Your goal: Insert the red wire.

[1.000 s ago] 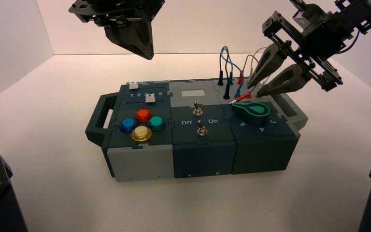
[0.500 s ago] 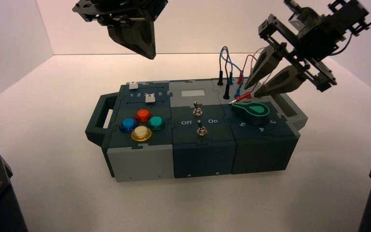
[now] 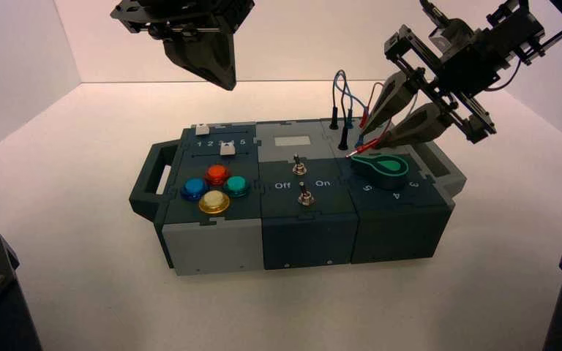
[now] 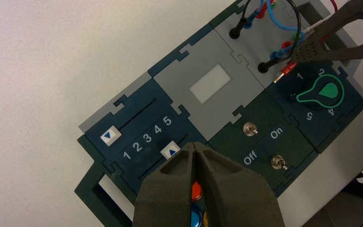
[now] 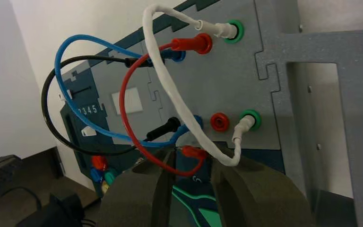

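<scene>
Red wire point(image 5: 131, 120) loops from its plugged end, loose plug lying flat beneath wide-open, empty right claw point(image 5: 191, 189).

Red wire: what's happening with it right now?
One end of the red wire is plugged in; its loose plug lies on the box by the green knob, near the empty red socket. The right gripper hovers open around that plug, not gripping. The left gripper hangs shut above the box.

Three views, one dark blue-grey plastic control box point(image 3: 293, 197)
High: above-behind, wide; left wrist: straight down; right wrist: close on grey socket panel point(image 5: 246, 80), seen in all.
</scene>
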`<state>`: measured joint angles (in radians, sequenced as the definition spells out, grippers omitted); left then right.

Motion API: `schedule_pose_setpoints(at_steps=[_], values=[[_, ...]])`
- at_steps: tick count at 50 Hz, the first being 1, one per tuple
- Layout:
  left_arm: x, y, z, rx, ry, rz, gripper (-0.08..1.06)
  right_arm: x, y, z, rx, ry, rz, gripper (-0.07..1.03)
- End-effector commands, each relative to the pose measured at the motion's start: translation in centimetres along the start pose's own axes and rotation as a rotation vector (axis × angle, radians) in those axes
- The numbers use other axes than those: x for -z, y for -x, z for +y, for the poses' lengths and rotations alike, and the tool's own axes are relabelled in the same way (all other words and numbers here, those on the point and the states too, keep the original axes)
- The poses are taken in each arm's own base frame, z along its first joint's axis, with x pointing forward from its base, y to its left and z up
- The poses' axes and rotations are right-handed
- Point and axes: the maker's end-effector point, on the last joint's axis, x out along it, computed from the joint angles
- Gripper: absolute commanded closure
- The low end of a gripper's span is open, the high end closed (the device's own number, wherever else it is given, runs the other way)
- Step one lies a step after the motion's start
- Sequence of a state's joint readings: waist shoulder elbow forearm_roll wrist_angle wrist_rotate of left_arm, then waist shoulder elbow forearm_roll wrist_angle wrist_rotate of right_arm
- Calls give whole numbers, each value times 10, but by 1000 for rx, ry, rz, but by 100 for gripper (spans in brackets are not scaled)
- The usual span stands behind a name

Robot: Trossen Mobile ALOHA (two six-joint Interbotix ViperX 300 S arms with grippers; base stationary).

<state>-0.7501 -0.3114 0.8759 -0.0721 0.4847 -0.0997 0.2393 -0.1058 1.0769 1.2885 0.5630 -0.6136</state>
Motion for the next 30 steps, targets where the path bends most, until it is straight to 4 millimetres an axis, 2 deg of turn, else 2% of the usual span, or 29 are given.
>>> schedule_pose_setpoints(at_steps=[1, 14, 30], values=[[-14, 6, -3, 5, -8, -36, 101, -2, 2, 8, -25, 14, -1, 61], [-14, 6, -3, 5, -8, -36, 101, 2, 2, 8, -32, 11, 12, 62], [-14, 3, -3, 3, -9, -26, 101, 3, 2, 7, -30, 14, 14, 68]])
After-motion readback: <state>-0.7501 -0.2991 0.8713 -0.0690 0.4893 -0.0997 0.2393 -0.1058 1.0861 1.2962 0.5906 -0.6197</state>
